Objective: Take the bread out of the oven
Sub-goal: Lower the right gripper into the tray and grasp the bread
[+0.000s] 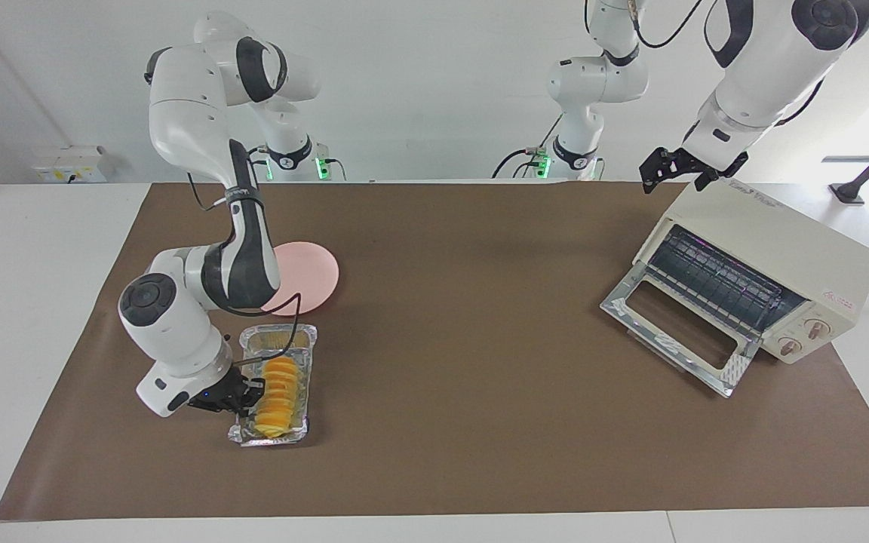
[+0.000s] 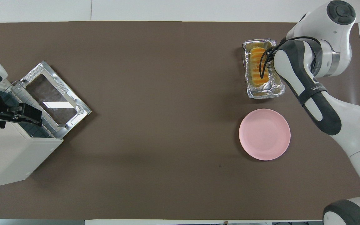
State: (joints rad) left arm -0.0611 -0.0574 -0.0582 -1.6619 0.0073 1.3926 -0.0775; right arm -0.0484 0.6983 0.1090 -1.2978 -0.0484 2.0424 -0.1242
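Brown matting (image 1: 465, 422) lies bare between the open oven (image 1: 763, 275) and the foil tray (image 1: 244, 433) — bread (image 1: 280, 386) in it, farther from the robots than the pink plate (image 1: 319, 269). Right gripper (image 1: 237, 397) is opening at the tray's rim; left gripper (image 1: 674, 172) hangs over the oven, fingers spread, holding nothing.

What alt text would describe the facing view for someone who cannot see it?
The right gripper is at the edge of a foil tray holding the bread, beside a pink plate. The left gripper hangs over the open oven.
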